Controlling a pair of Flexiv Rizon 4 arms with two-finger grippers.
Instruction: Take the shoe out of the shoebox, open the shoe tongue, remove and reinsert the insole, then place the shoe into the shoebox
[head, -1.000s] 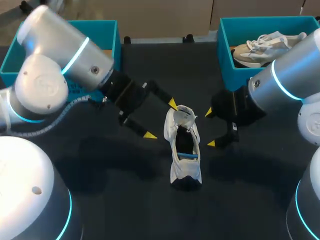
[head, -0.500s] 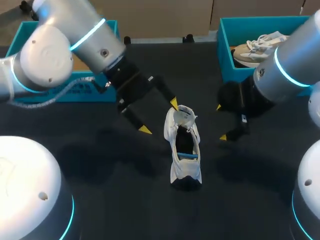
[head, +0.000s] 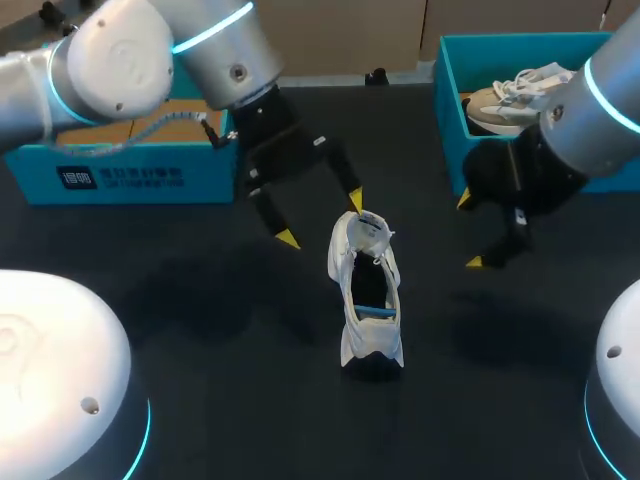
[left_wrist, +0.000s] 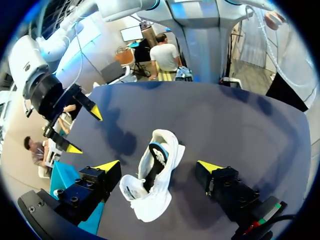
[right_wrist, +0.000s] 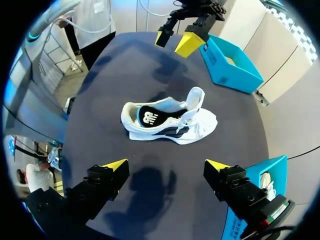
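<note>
A white shoe (head: 366, 290) stands alone on the dark table, its tongue pulled up and a black insole (right_wrist: 149, 118) showing inside. My left gripper (head: 321, 219) hangs open above and to the far left of the shoe's tongue end, touching nothing. In the left wrist view the shoe (left_wrist: 152, 178) lies below and between the open fingers of that gripper (left_wrist: 159, 166). My right gripper (head: 471, 231) is open too, well off the shoe's right side. Its own view has the shoe (right_wrist: 170, 120) ahead of the gripper (right_wrist: 166, 165), clear of both fingers.
A teal shoebox (head: 120, 178) stands at the far left, partly behind my left arm. A second teal box (head: 449, 110) at the far right holds a beige shoe (head: 515, 95). Bare dark table surrounds the white shoe.
Both arms have drawn back from the shoe: the left gripper rose toward the far side, the right gripper moved away to the right. The shoe has stayed in place.
</note>
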